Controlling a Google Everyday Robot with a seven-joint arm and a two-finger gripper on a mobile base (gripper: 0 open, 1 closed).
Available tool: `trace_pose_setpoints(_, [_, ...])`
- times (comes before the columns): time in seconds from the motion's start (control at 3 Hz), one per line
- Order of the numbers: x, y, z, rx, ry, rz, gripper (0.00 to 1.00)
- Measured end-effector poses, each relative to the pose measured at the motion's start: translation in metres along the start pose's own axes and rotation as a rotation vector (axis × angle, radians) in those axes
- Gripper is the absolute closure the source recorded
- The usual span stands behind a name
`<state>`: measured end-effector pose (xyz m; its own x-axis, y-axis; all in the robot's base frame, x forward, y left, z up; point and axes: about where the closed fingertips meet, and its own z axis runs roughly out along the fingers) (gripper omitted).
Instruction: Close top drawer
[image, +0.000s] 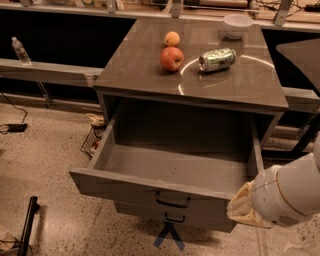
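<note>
The top drawer (145, 186) of the grey cabinet stands pulled far out, and its inside is empty. Its small black centre handle (172, 201) faces me. My white arm (287, 197) comes in from the lower right. My gripper (241, 207) is at the arm's beige end, right by the drawer front's right corner and at about the height of the front panel. Below the drawer a lower drawer's handle (174, 218) shows.
On the cabinet top (240, 87) lie an apple (171, 58), an orange (172, 38), a green can (217, 59) on its side and a white bowl (237, 25). A wire basket (92, 142) stands left of the cabinet. A blue tape cross (169, 235) marks the floor.
</note>
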<state>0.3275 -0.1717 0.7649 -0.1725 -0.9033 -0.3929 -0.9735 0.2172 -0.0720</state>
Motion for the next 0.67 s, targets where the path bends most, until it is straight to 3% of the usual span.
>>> trace_pose_setpoints(0.33, [0.001,0.001,0.003,0.008,0.012,0.000,1.00])
trace_pose_setpoints(0.67, [0.021,0.008,0.024,0.033,-0.021,0.015,1.00])
